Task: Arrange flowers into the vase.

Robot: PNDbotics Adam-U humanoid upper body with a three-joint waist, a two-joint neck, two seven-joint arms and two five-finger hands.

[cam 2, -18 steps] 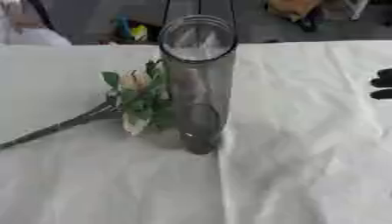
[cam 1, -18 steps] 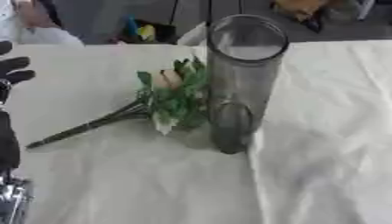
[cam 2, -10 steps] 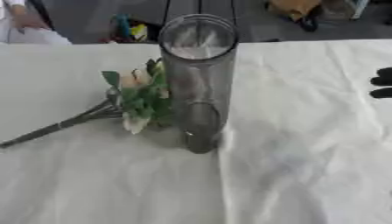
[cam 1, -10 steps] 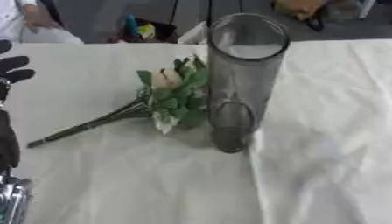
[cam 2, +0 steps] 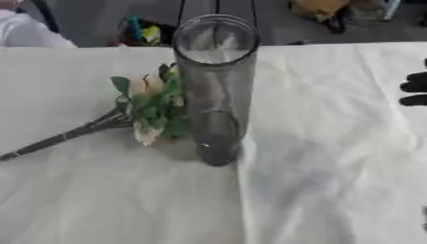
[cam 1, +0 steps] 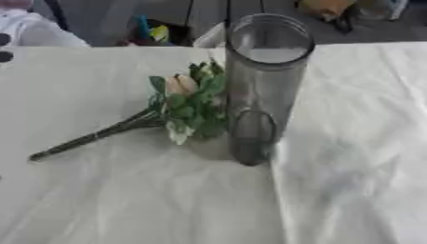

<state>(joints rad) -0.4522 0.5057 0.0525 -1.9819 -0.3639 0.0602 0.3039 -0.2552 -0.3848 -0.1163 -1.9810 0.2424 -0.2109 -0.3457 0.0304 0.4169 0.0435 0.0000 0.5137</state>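
A tall clear glass vase (cam 1: pixel 265 81) stands upright in the middle of the white-clothed table (cam 1: pixel 125 200), with nothing inside it. A small bunch of flowers (cam 1: pixel 187 101), with a pale bloom and green leaves, lies flat just left of the vase and touches its side. Its dark stems (cam 1: pixel 83 139) run out to the lower left. Only a dark bit of my left hand (cam 1: pixel 4 47) shows at the far left edge, away from the flowers. My right hand (cam 2: pixel 413 88) shows at the right edge, well clear of the vase, fingers straight and holding nothing.
The cloth has a fold (cam 2: pixel 242 200) running from the vase base toward the near edge. Beyond the table's far edge lies floor clutter: a yellow-green object (cam 1: pixel 156 32), a yellow item (cam 1: pixel 325 8) and white fabric (cam 1: pixel 37 33).
My left arm has drawn back to the left, so only a small dark bit of the hand remains in view. The vase, flowers and right hand have not moved.
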